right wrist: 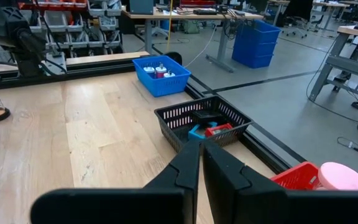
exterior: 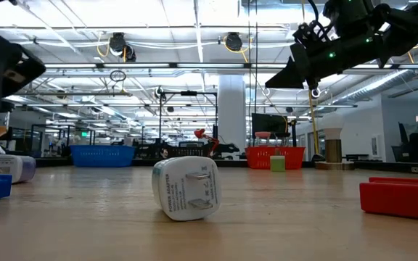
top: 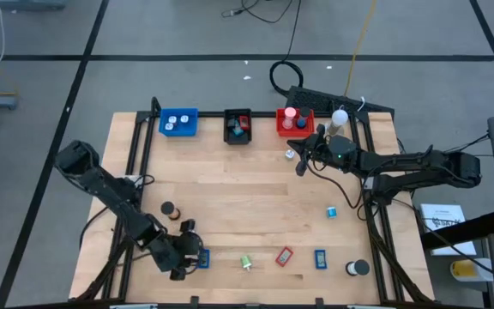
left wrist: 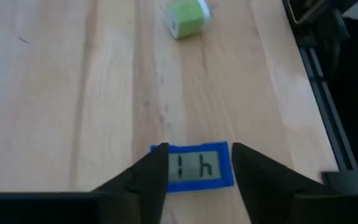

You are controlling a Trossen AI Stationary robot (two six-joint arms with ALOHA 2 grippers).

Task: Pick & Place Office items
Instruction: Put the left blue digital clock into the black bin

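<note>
Small office items lie scattered on the wooden table (top: 256,193). Along the near edge are a flat blue rectangle with a grey display (left wrist: 201,169), a green piece (top: 246,262), a red rectangle (top: 284,255), another blue rectangle (top: 320,257) and a black-and-white cylinder (top: 357,268). My left gripper (top: 194,255) is open at the near left, slanting down. Its two fingers (left wrist: 156,176) are in the air above the display rectangle (top: 202,257), which lies flat on the wood. My right gripper (top: 300,165) hangs shut and empty over the far right, above a small white piece (top: 290,154).
Blue (top: 178,122), black (top: 238,126) and red (top: 294,122) trays line the far edge, with items inside. A white ball-topped stand (top: 340,116) is beside the red tray. A dark cylinder (top: 168,209) and a small blue piece (top: 332,211) lie mid-table. A white plug (exterior: 186,187) lies on the wood.
</note>
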